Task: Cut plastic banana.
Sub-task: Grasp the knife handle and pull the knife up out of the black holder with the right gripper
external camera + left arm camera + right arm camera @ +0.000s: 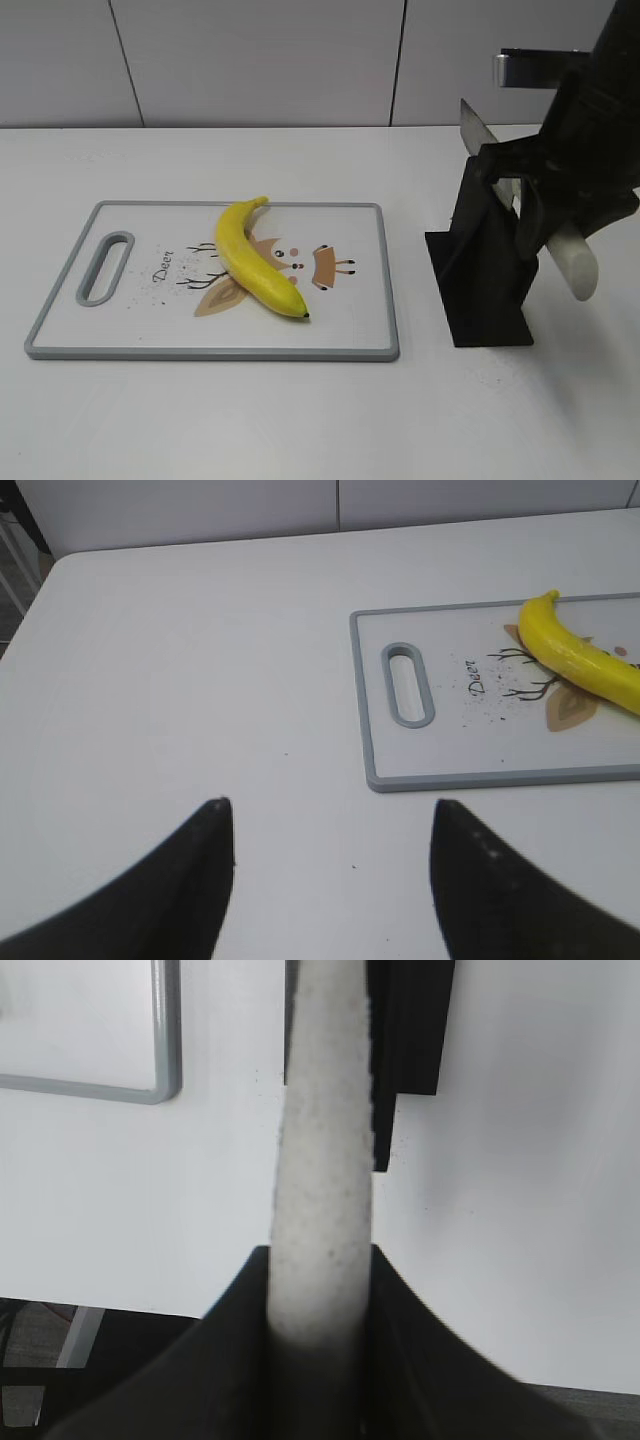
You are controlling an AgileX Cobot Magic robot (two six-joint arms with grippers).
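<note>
The plastic banana is glossy yellow and curved, and lies on the white, grey-rimmed cutting board with its dark tip toward the front. It also shows in the left wrist view. A knife with a white handle rests slanted in a black holder, and its blade pokes up past the holder's top. My right gripper is shut on the knife handle, right of the board; the right wrist view shows the jaws clamped on it. My left gripper is open and empty over bare table, left of the board.
The board has a handle slot at its left end and a deer print under the banana. The black holder stands just right of the board's corner. A white wall runs behind the table.
</note>
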